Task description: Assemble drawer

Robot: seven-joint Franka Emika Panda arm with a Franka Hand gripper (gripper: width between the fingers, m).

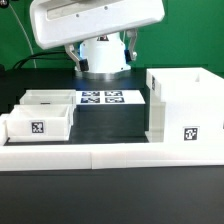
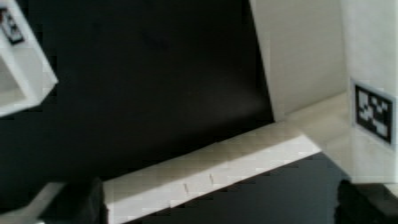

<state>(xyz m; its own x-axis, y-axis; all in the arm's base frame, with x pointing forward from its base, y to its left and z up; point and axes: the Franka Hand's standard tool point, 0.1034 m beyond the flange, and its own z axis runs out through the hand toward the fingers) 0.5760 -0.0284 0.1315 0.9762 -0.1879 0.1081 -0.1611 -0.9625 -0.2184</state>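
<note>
The drawer's large open-fronted shell [image 1: 184, 106] stands on the black table at the exterior view's right, with a tag on its front. The two small open-top trays [image 1: 47, 100] [image 1: 39, 123] sit one behind the other at the exterior view's left, and the nearer one shows a tag. My gripper [image 1: 102, 52] hangs high above the table's front middle, away from all parts. In the wrist view the gripper [image 2: 214, 206] is open and empty, with dark fingertips [image 2: 64, 201] at the frame's edges. The shell [image 2: 313, 60] and one tray [image 2: 18, 62] also show in the wrist view.
The marker board [image 1: 101, 98] lies flat between the trays and the shell. The long low white border wall [image 1: 110, 156] runs along the table's front and crosses the wrist view [image 2: 214, 170] diagonally. Black table [image 2: 160, 90] shows between the parts.
</note>
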